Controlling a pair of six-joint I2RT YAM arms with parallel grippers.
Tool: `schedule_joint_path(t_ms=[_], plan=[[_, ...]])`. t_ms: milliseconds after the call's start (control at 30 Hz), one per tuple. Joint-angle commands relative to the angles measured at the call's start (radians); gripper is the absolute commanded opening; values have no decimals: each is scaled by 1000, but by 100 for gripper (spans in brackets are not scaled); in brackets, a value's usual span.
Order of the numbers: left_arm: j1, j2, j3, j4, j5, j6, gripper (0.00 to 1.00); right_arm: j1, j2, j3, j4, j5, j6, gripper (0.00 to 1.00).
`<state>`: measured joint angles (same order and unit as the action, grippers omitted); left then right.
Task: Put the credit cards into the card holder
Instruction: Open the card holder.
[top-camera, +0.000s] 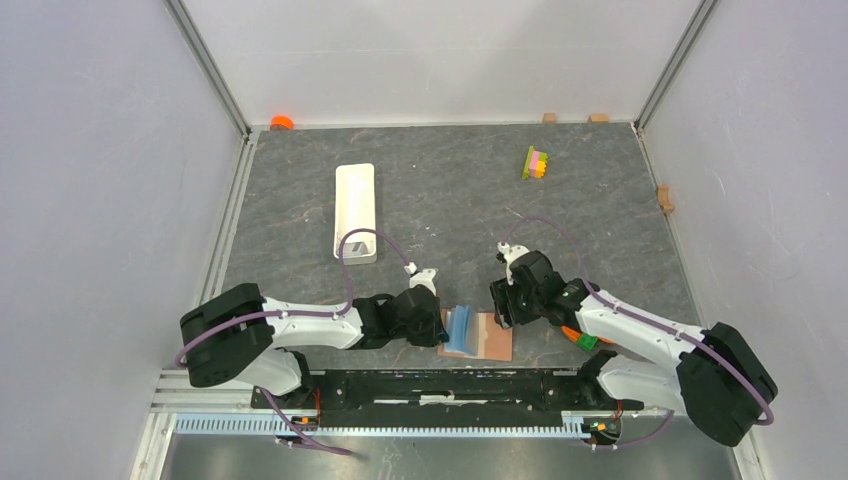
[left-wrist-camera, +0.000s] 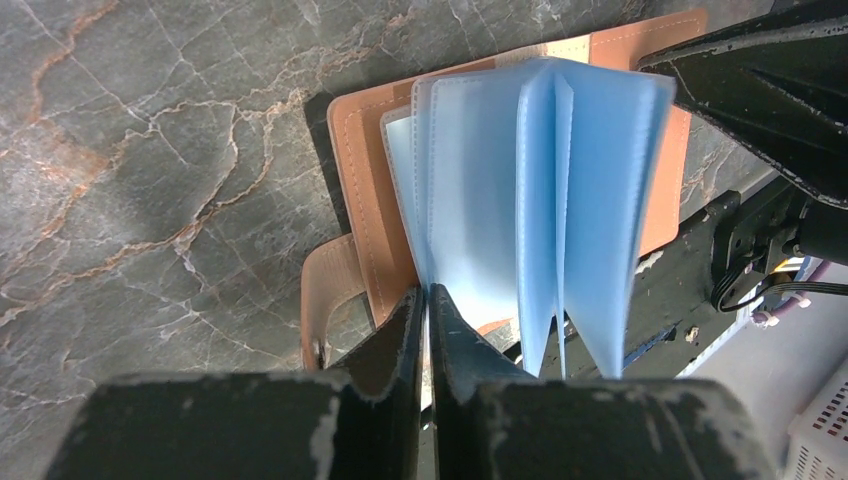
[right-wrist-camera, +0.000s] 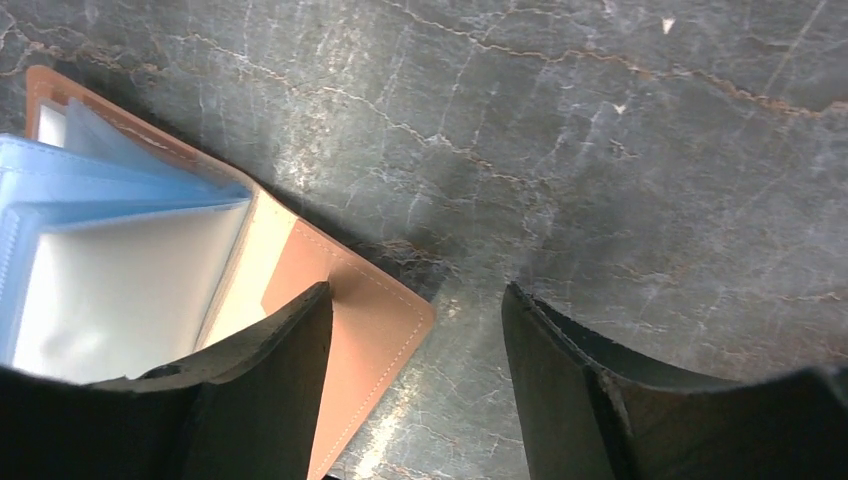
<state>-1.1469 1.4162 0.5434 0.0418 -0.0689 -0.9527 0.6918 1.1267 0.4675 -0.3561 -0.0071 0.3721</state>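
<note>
The card holder (top-camera: 492, 340) lies open on the grey table near the front edge, tan leather inside up, its pale blue plastic sleeves (top-camera: 461, 328) fanned upright. In the left wrist view my left gripper (left-wrist-camera: 427, 296) is shut on the edge of one thin sleeve (left-wrist-camera: 470, 200) of the card holder (left-wrist-camera: 362, 170). My right gripper (right-wrist-camera: 415, 292) stands open just right of the holder (right-wrist-camera: 352, 305), its left finger over the leather corner, with nothing between the fingers. A pale sheet (right-wrist-camera: 120, 290) shows inside a sleeve; whether it is one of the credit cards I cannot tell. No loose credit cards are in view.
A long white tray (top-camera: 356, 212) stands at the back left. A stack of coloured blocks (top-camera: 536, 162) sits at the back right, and small wooden blocks (top-camera: 665, 198) lie along the walls. An orange and green item (top-camera: 580, 338) lies under the right arm. The black base rail (top-camera: 450, 385) runs just in front of the holder.
</note>
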Motion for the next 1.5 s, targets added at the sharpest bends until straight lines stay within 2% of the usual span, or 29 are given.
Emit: schedule_joint_path(t_ms=[0, 200, 400, 533, 633, 733, 833, 967, 1267, 1467], plan=[[-3, -8, 18, 35, -13, -2, 12, -2, -33, 1, -41, 71, 7, 69], [-3, -10, 32, 35, -12, 8, 12, -2, -167, 94, -61, 59, 57, 73], [-2, -19, 26, 44, -9, 8, 12, -2, -278, 120, 41, -80, 106, 68], [-3, -23, 20, 49, -10, 7, 12, 35, -279, 116, 117, -184, 132, 63], [-3, -26, 11, 60, -12, 0, 12, 152, -246, 132, 129, -106, 141, 65], [-2, -27, 7, 70, -8, -4, 12, 261, -186, 150, 84, 71, 163, 67], [-3, -29, 0, 76, -7, -5, 12, 322, -131, 148, 47, 216, 215, 70], [-3, -40, -10, 83, -9, -9, 12, 394, -69, 146, 30, 336, 259, 73], [-2, -49, -26, 111, -1, -8, 11, 490, 45, 146, 114, 356, 293, 82], [-3, -61, -42, 137, 3, -5, 11, 503, 109, 140, 122, 362, 311, 84]])
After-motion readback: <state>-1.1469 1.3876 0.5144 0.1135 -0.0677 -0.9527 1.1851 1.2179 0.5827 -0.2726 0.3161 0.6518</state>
